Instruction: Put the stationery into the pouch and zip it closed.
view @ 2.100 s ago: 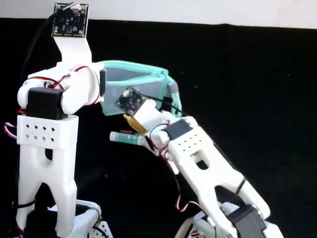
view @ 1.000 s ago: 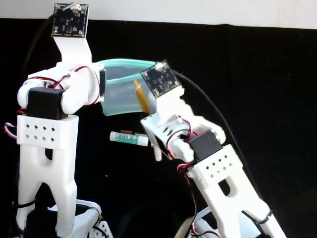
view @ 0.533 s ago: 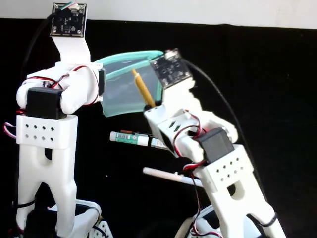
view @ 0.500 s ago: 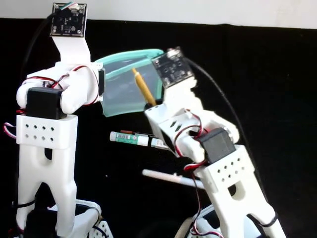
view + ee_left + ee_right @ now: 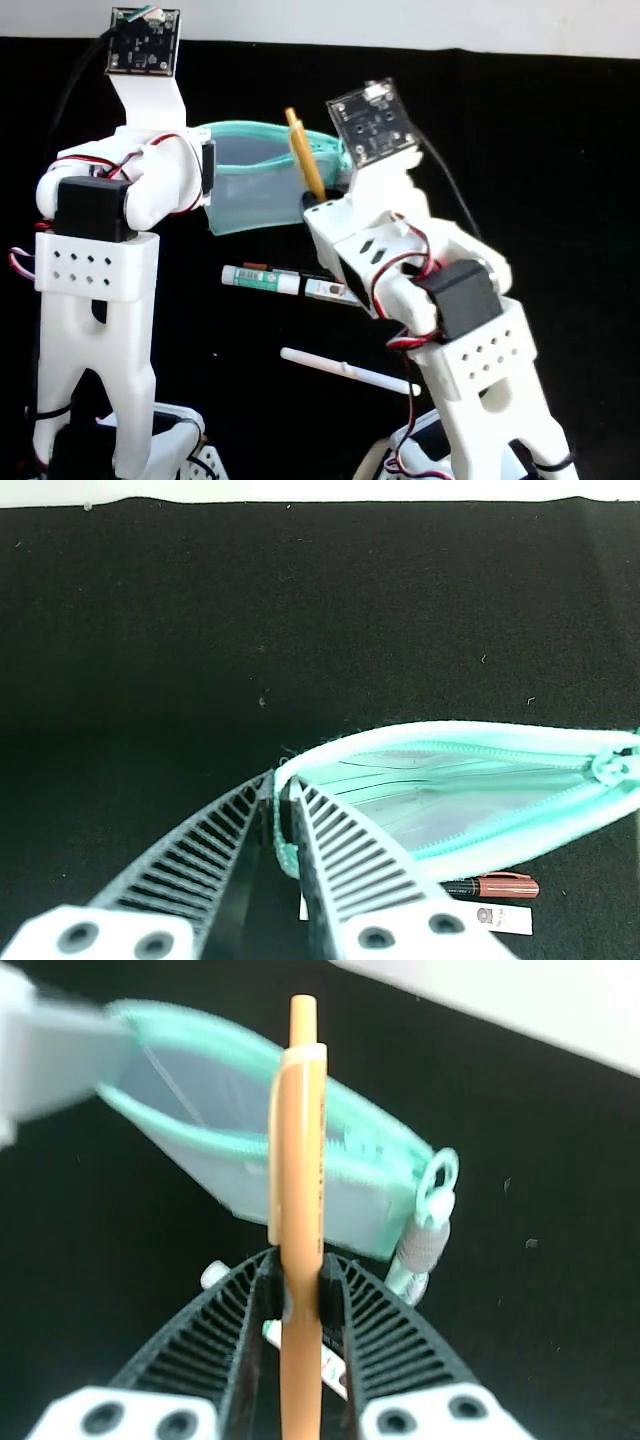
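Note:
A mint-green pouch (image 5: 255, 185) with a clear side hangs above the black table, its zip open. My left gripper (image 5: 278, 820) is shut on one end of the pouch (image 5: 470, 795). My right gripper (image 5: 298, 1285) is shut on a yellow pen (image 5: 297, 1150), held upright in front of the pouch (image 5: 250, 1150). From above, the yellow pen (image 5: 304, 155) pokes up beside the pouch's rim, with the right gripper (image 5: 315, 203) below it. A white glue stick with a green label (image 5: 262, 279), a brown pen (image 5: 495, 887) and a thin white stick (image 5: 345, 370) lie on the table.
The table is covered in black cloth (image 5: 540, 150), with a white wall edge along the back. Both white arms stand close together near the front. A mint-green zip pull and ring (image 5: 432, 1210) hang at the pouch's far end.
My right arm has raised the yellow pen it already held a little higher at the pouch's rim, swinging rightward. The white stick came into view on the table. The left arm held still.

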### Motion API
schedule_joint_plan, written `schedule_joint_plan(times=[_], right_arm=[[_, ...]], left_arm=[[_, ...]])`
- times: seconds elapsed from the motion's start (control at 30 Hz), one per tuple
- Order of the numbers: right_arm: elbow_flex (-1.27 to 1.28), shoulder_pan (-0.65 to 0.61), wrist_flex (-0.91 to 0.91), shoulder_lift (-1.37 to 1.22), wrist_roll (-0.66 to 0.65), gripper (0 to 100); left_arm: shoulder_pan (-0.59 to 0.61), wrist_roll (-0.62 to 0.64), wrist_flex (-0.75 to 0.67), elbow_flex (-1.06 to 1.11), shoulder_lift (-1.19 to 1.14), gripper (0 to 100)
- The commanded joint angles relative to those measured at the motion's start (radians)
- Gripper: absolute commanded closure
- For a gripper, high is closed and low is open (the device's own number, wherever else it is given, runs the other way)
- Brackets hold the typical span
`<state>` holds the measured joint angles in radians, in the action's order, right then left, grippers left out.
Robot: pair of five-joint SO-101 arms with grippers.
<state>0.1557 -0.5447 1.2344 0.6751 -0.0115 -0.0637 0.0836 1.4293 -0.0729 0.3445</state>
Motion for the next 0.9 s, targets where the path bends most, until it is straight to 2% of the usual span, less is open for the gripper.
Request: schedule_joint_plan(times=[0.0,0.5,0.87], right_arm=[[-0.11,0.007,0.002,-0.021,0.012,99.1],[-0.533,-0.002,-0.007,-0.251,0.012,99.1],[-0.958,-0.068,-0.005,-0.567,0.011,99.1]], left_arm=[[-0.002,-0.003,0.018,0.016,-0.007,99],[-0.002,-0.003,0.018,0.016,-0.007,99],[-0.002,-0.003,0.018,0.016,-0.007,99]])
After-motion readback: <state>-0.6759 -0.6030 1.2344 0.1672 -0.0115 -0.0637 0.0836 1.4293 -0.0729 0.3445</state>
